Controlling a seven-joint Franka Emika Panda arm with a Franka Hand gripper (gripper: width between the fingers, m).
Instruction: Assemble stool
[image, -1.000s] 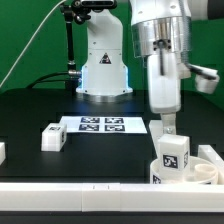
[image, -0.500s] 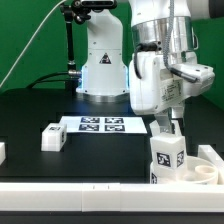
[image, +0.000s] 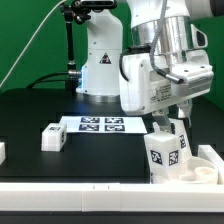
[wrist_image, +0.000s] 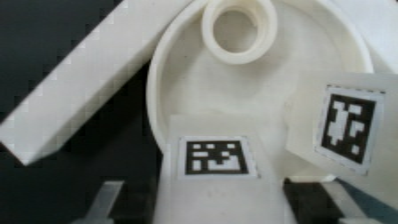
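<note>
My gripper (image: 171, 127) is shut on a white stool leg (image: 163, 155), which stands tilted in the round seat (image: 206, 171) at the exterior view's lower right. In the wrist view the held leg (wrist_image: 217, 120) runs between my fingers (wrist_image: 111, 200), its square tag facing the camera, with my gripper (wrist_image: 214, 205) closed on its sides. Beyond it lies the seat's dished face (wrist_image: 178, 60) with a raised round socket (wrist_image: 240, 28). A second tagged white part (wrist_image: 352, 118) stands beside the held leg. Another loose leg (image: 52, 137) lies on the black table at the exterior view's left.
The marker board (image: 103, 124) lies flat behind the loose leg. A white bar (image: 60, 189) runs along the table's front edge, and a white bracket (image: 207, 153) stands by the seat. A small white piece (image: 2, 151) shows at the left edge. The robot's base (image: 103, 62) stands at the back.
The wrist has swung and tilted, and the held leg has leaned over and shifted slightly toward the exterior view's left. The grip has stayed shut.
</note>
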